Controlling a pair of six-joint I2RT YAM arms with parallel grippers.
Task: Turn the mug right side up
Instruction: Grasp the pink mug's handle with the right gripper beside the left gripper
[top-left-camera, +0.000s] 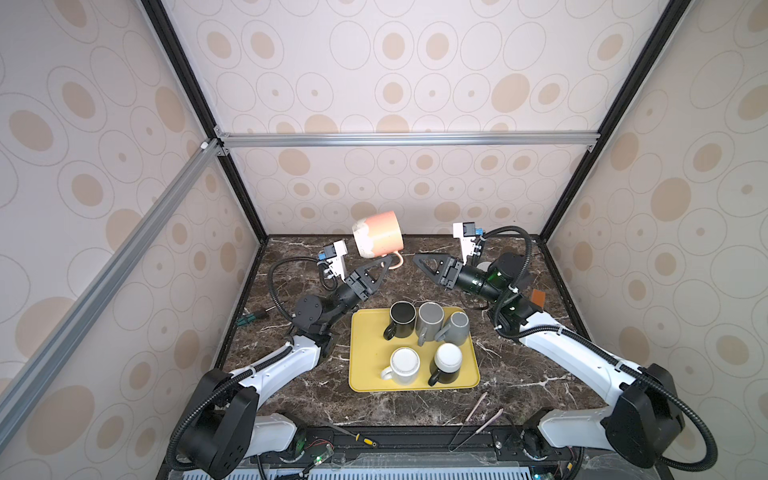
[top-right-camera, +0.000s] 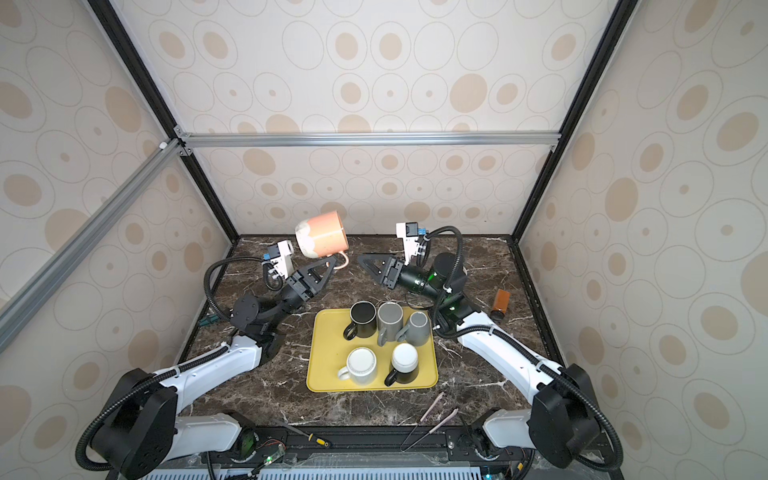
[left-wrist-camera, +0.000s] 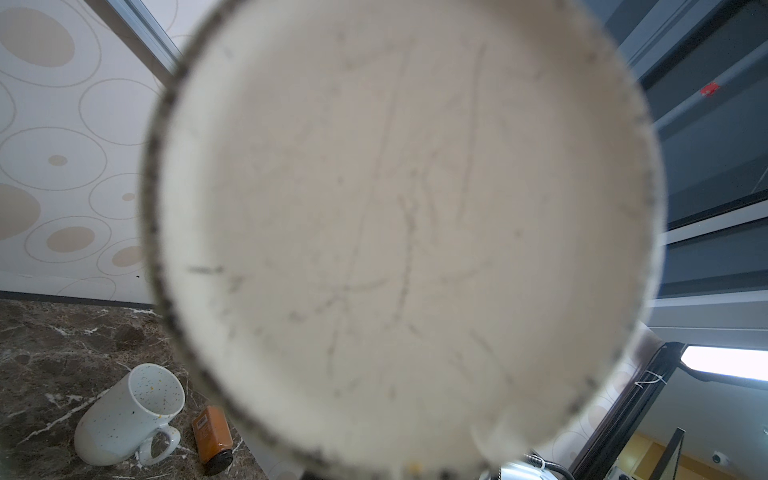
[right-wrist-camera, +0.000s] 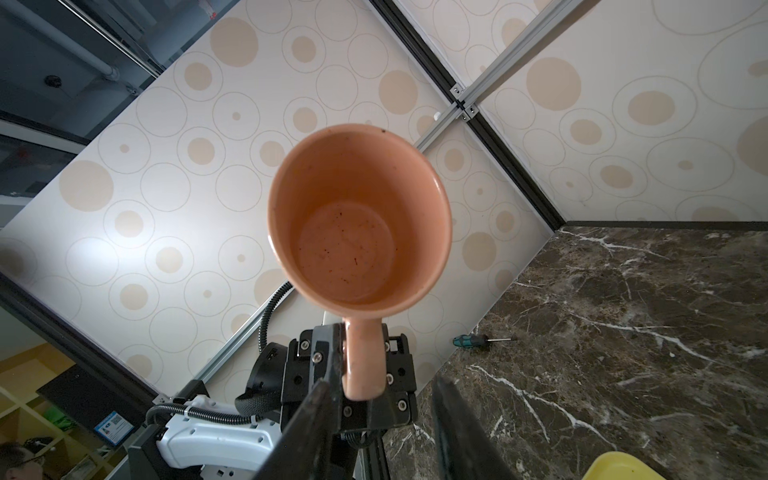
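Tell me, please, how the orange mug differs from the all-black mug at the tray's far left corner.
The orange mug is salmon with a pale base; the black mug is glossy black.
The orange mug hangs aloft, handle clamped by the left gripper; the black mug stands free on the yellow tray.
The orange mug lies sideways, mouth toward the right gripper; the black mug stands on end.
Both are handled mugs.

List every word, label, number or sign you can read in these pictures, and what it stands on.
No text is readable.
Amber bottle: label too blurred to read.
Blue card outside the cell: too small to read.
Red tag outside the cell: blurred.
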